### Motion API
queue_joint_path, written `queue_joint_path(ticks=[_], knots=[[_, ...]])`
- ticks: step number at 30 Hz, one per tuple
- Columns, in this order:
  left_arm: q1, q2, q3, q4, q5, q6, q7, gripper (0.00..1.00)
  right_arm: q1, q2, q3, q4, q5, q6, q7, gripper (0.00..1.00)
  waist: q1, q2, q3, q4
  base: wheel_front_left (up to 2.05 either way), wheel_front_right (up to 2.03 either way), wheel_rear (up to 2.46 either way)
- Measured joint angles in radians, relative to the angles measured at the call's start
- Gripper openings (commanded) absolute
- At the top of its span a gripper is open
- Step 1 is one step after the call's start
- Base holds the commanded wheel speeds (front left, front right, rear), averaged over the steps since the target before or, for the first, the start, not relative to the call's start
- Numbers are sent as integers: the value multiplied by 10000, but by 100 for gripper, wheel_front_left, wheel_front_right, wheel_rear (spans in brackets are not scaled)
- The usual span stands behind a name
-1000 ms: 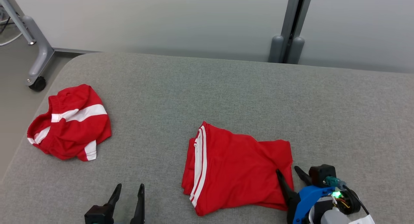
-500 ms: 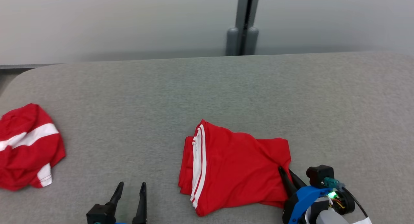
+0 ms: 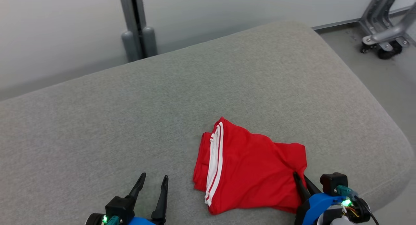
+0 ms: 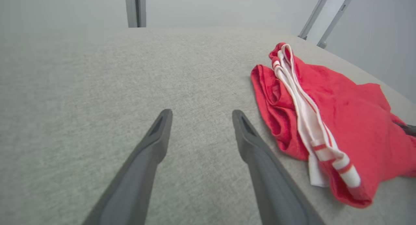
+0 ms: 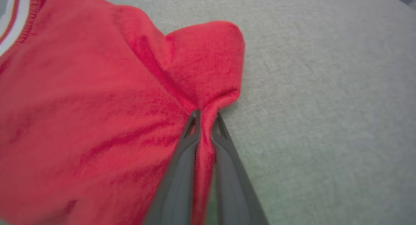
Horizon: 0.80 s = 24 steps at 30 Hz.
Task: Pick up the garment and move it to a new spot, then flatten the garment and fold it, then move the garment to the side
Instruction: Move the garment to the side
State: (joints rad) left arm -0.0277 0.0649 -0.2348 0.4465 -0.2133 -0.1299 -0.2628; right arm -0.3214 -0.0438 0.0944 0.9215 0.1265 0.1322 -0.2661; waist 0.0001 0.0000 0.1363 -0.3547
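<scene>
- Grey fabric covers the counter (image 3: 162,105), which has rounded corners.
- Left hand (image 3: 154,176) hangs at the lower left, fingers spread wide with nothing between them.
- Red garment (image 3: 253,166) with white stripes lies folded on the counter, right of centre.
- Right hand (image 3: 299,175) is pinched tight on the garment's right edge, with cloth bunched between its fingers.

A grey fabric-covered table (image 3: 130,121) carries 1 folded red garment (image 3: 253,166) with white stripes near its right end.
</scene>
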Motion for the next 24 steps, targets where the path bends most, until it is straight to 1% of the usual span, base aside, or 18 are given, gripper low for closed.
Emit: queue_joint_path(ticks=[3,5,8,11,15,16,20,22,24], knots=[[-81,146,-245,-69,-52,0,0,100,27,-29,-73,-121,-15,-4,13,0,0,0,74,-489,0,0,0],[-162,272,-380,-117,-54,0,0,100,-15,-38,-130,-180,-132,-4,17,0,-1,0,194,-691,0,0,0],[-276,537,-456,-228,-69,0,0,100,-500,-36,-345,-178,-481,-6,21,0,0,0,501,-773,0,0,0],[-414,888,-477,-295,-127,0,0,100,-1384,-36,-1129,-157,-1223,-6,119,0,0,0,833,-654,0,0,0],[-690,1300,-253,-462,-150,-2,-2,100,-2500,-42,-3095,-487,-2863,-8,646,0,0,0,1303,-273,0,0,0],[-857,1490,-232,-598,-159,-21,-6,100,-3034,-35,-4169,-1024,-3789,-8,1081,0,0,0,1559,-25,0,0,0],[-1181,1772,-73,-871,-345,-29,-33,100,-3867,-65,-6372,-2633,-5992,-12,2188,0,0,0,2074,525,0,0,0],[-1333,1850,-21,-972,-430,-29,-36,100,-4137,-63,-7287,-3338,-6725,-12,2667,0,1,0,2291,827,0,0,0],[-1466,1871,-21,-1078,-456,-29,-42,100,-4350,-63,-7971,-3802,-7198,-12,2947,0,0,0,2484,1106,0,0,0]])
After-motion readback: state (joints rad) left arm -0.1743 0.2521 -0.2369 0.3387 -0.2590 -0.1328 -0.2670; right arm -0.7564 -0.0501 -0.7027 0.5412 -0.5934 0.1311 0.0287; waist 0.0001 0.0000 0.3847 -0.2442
